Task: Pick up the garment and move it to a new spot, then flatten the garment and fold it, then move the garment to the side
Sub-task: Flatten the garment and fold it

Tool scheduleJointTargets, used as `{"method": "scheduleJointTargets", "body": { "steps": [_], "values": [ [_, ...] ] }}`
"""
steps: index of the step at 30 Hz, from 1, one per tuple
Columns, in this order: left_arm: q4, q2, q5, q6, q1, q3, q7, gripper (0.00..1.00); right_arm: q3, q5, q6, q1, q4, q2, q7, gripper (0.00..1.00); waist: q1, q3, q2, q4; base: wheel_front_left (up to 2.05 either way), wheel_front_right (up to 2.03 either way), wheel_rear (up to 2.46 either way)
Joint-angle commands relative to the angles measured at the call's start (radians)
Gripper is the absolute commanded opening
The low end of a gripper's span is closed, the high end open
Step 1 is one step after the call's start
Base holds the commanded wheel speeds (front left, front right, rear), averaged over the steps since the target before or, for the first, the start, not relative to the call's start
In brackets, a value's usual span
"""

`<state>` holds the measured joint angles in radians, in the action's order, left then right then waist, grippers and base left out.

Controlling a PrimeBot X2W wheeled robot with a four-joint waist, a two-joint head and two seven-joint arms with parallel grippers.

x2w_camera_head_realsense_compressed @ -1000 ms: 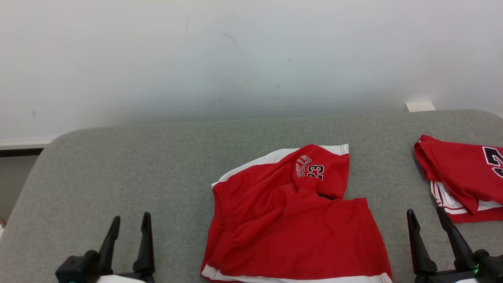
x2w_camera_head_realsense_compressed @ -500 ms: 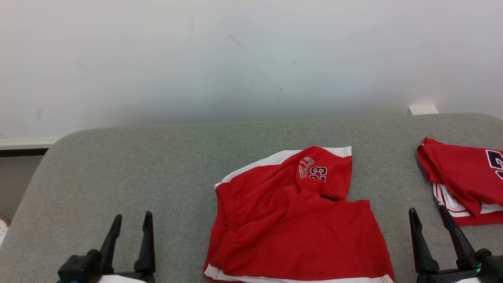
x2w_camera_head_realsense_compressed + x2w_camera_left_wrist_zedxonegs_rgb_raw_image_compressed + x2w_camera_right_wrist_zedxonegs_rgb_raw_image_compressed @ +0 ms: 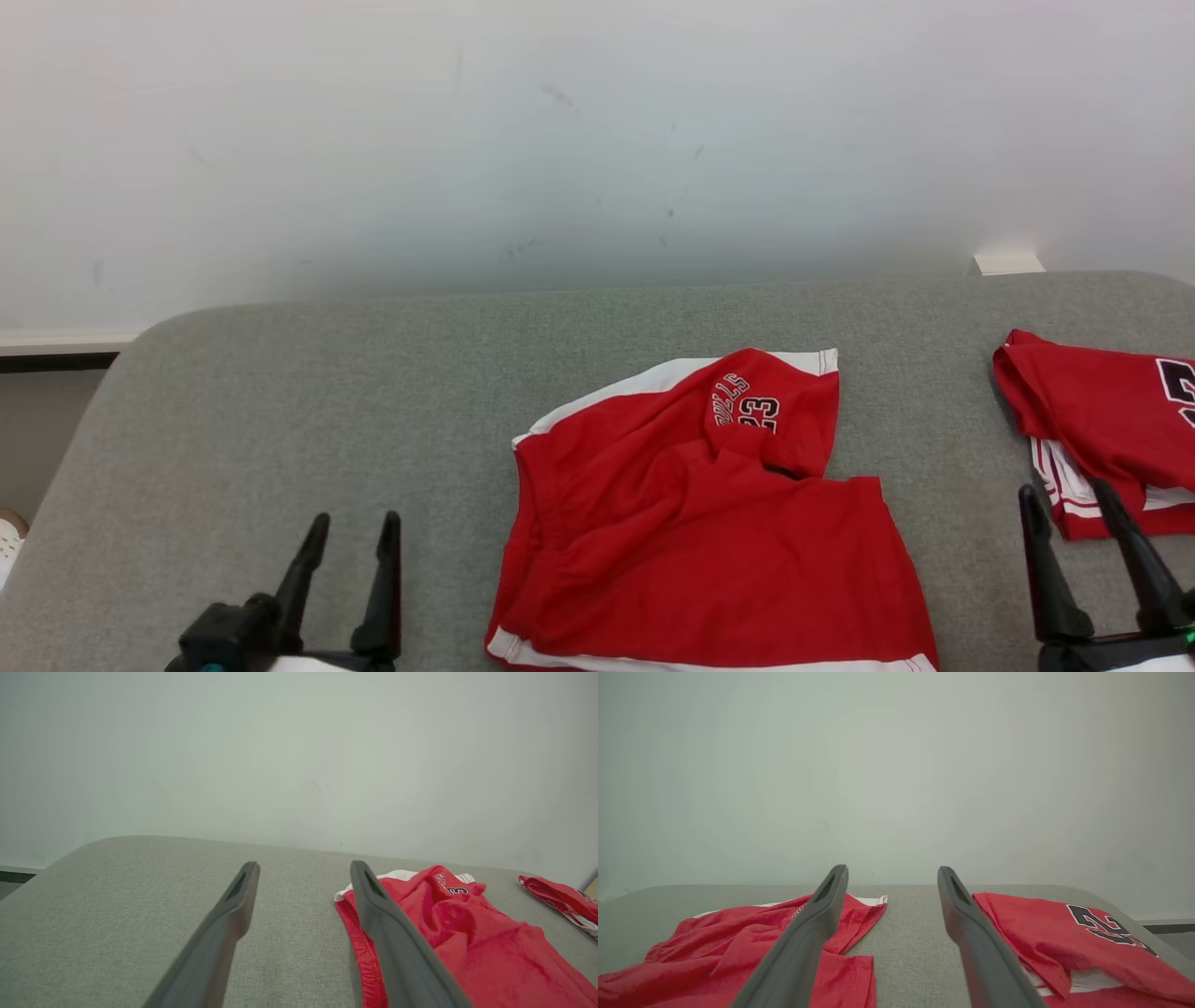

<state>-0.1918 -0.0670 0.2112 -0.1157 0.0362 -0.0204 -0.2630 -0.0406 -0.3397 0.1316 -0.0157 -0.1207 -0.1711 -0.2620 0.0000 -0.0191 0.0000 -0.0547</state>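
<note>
Grey worktop is carrying red shorts | lying between left fingers and right fingers | both pairs standing open, empty

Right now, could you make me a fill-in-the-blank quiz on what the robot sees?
The crumpled garment is mostly ____ with white trim.
Its printed number is ____.
The left hand and right hand are both ____, holding nothing.
A second garment lies on the robot's ____ side.
Missing: red; 23; open; right.
</note>
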Motion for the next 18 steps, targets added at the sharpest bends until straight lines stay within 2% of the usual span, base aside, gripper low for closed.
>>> {"method": "scheduleJointTargets", "body": {
  "steps": [1,6,10,18],
  "values": [
    [-0.009,-0.012,0.003,-0.006,0.0,-0.013,-0.001,1.0,0.008,-0.008,-0.002,0.019,0.005,-0.023,0.01,1.0,0.0,0.0,0.0,0.002,0.0,0.0,0.0],
    [-0.028,-0.06,0.026,-0.013,0.003,-0.099,0.074,1.0,0.002,-0.031,-0.002,0.058,-0.005,-0.086,0.09,1.0,0.0,0.005,0.0,0.007,0.0,0.0,0.0],
    [-0.013,-0.124,0.081,-0.015,-0.013,-0.221,0.189,1.0,-0.041,-0.066,-0.002,0.095,-0.036,-0.09,0.184,1.0,0.0,0.011,0.0,0.006,0.0,0.0,0.0],
    [-0.004,-0.21,0.185,-0.014,-0.017,-0.34,0.315,1.0,-0.168,-0.135,-0.002,0.068,-0.145,-0.088,0.322,1.0,0.0,0.017,0.0,-0.002,0.0,0.0,0.0]
  ]
}}
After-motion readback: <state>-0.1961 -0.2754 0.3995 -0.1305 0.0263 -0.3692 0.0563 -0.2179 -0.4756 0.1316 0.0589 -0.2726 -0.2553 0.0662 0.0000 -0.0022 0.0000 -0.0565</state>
